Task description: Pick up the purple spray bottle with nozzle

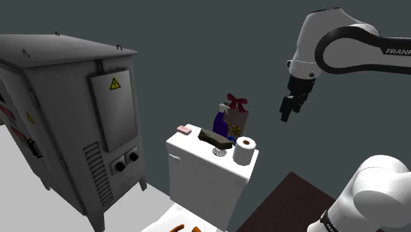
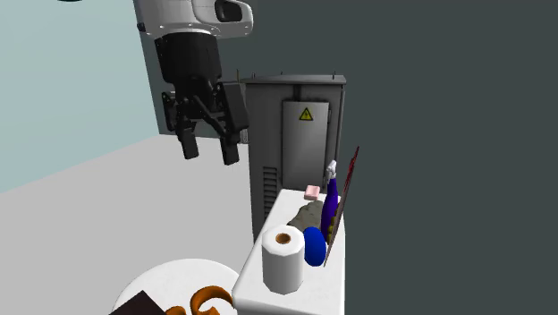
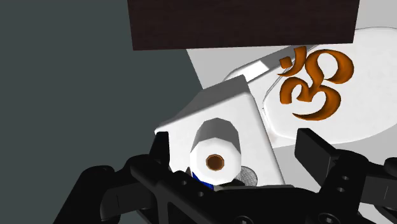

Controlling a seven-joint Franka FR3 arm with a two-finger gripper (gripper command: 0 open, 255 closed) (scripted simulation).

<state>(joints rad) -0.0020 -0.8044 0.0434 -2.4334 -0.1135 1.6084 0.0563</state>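
Shoulder view: the all-black two-finger gripper (image 1: 288, 113) hangs above and to the right of the upright purple spray bottle with pale nozzle (image 1: 220, 121), which stands at the back of the white toilet cistern (image 1: 197, 168).

Second exterior view: the fingers are spread wide, and the bottle (image 2: 330, 204) lies lower and rightward, its long axis vertical.

Wrist view: the fingers stand apart, with the white paper roll (image 3: 215, 153) between them, untouched.

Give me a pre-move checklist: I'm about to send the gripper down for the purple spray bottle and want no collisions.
1. Gripper open: ok, fingers apart.
2. Gripper empty: ok.
3. Bottle upright on the tank: ok.
4. Gripper lined up over the bottle: not ok; the wrist view centres on the roll.
5. Room around the bottle: not ok; a blue thing and a bag stand close by.
6. Nozzle direction: cannot tell.
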